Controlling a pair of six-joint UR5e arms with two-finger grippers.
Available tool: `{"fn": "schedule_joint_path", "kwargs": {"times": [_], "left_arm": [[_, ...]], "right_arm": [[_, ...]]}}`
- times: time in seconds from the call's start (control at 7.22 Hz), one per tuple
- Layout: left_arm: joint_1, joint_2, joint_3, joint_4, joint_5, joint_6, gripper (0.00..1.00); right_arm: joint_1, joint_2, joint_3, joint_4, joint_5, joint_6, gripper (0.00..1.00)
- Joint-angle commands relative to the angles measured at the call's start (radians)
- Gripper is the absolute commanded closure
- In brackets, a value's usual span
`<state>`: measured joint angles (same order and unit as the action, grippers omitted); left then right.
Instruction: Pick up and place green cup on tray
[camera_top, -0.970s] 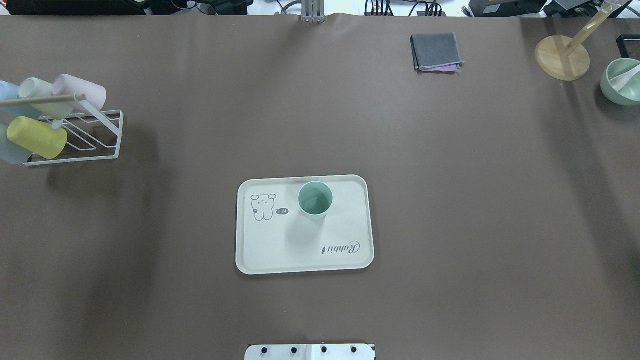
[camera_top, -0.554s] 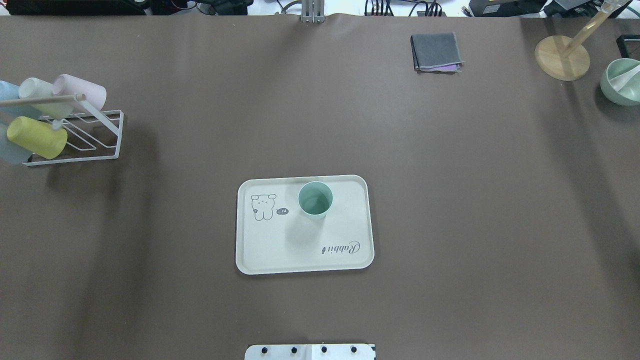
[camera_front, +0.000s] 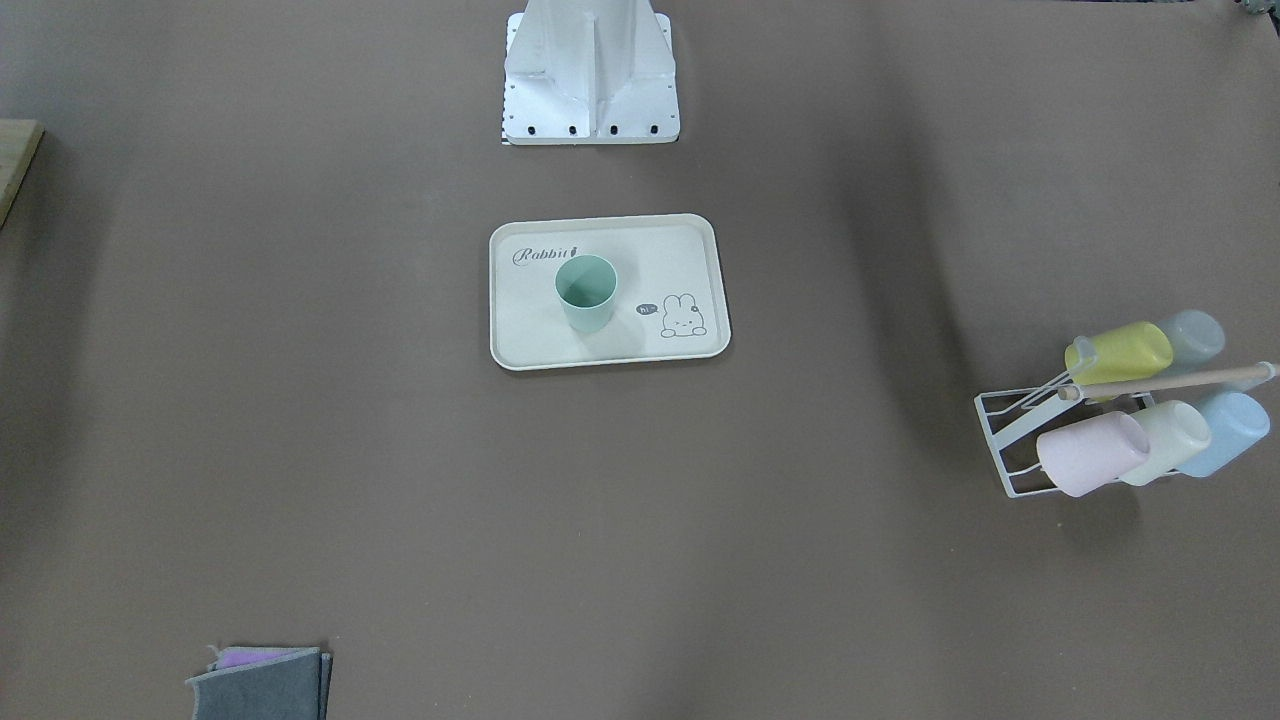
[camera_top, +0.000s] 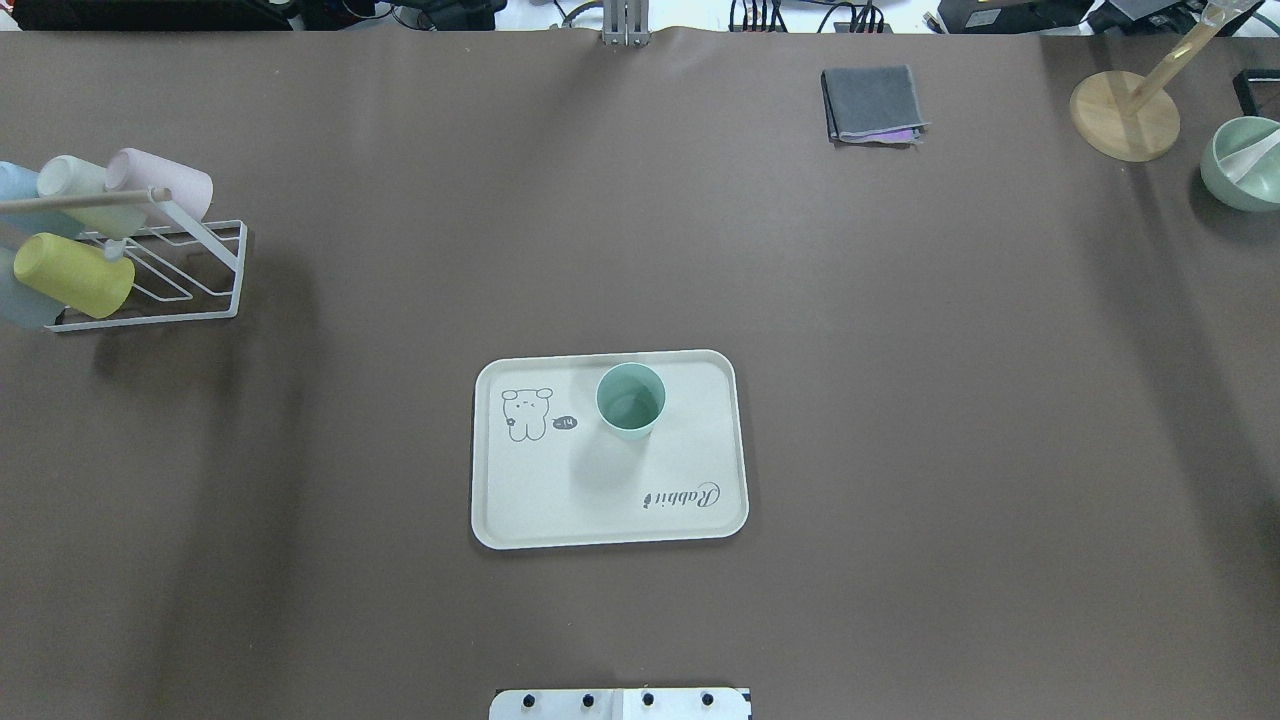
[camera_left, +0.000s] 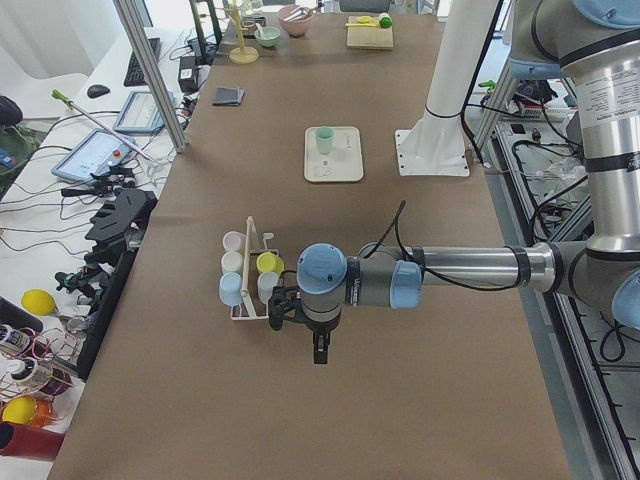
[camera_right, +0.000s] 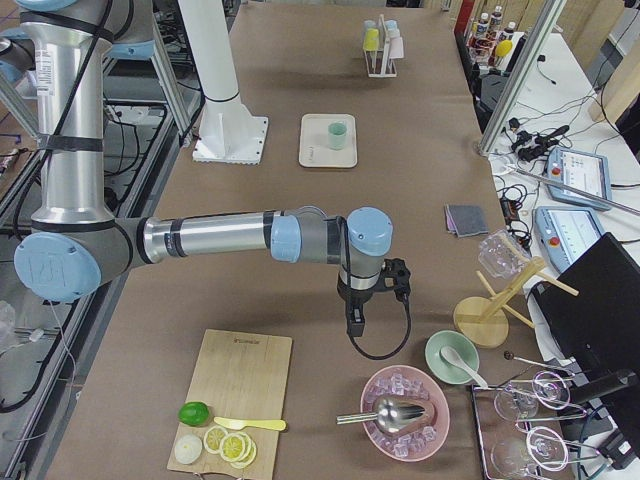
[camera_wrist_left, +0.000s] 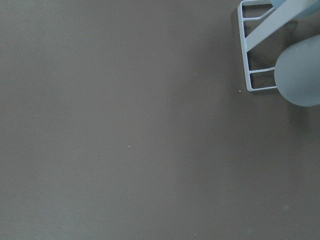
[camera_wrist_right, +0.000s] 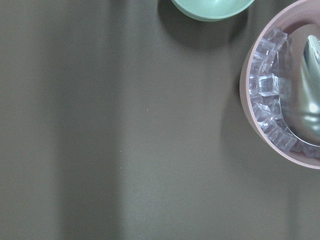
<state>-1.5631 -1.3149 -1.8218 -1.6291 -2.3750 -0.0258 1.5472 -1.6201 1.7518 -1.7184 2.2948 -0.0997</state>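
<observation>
The green cup (camera_top: 631, 401) stands upright on the cream tray (camera_top: 560, 500), in its far half between the bunny drawing and the "Rabbit" script; both also show in the front view, cup (camera_front: 585, 292) and tray (camera_front: 530, 340). Neither gripper is near them. My left gripper (camera_left: 320, 350) hangs over bare table beside the cup rack (camera_left: 250, 270). My right gripper (camera_right: 355, 325) hangs over the table near the green bowl (camera_right: 452, 357). They show only in the side views, so I cannot tell whether they are open or shut.
The white wire rack (camera_top: 190, 290) at the left edge holds pink, cream, yellow and blue cups. A folded grey cloth (camera_top: 872, 103), a wooden stand (camera_top: 1125, 115) and a green bowl (camera_top: 1243, 165) lie at the far right. A pink bowl of ice (camera_right: 405, 410) and a cutting board (camera_right: 235, 385) sit beyond.
</observation>
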Motion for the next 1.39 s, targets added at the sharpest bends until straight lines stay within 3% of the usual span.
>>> {"fn": "schedule_joint_path", "kwargs": {"times": [0.0, 0.14, 1.25], "left_arm": [[-0.012, 0.023, -0.051, 0.0, -0.009, 0.001, 0.01], [-0.023, 0.029, -0.066, 0.002, -0.041, 0.001, 0.01], [-0.043, 0.016, -0.082, 0.0, -0.038, 0.001, 0.01]], "right_arm": [[0.001, -0.001, 0.0, -0.001, 0.0, 0.0, 0.0], [0.001, -0.001, 0.0, -0.001, 0.002, 0.0, 0.0], [-0.003, -0.006, -0.002, 0.005, 0.0, 0.0, 0.0]]}}
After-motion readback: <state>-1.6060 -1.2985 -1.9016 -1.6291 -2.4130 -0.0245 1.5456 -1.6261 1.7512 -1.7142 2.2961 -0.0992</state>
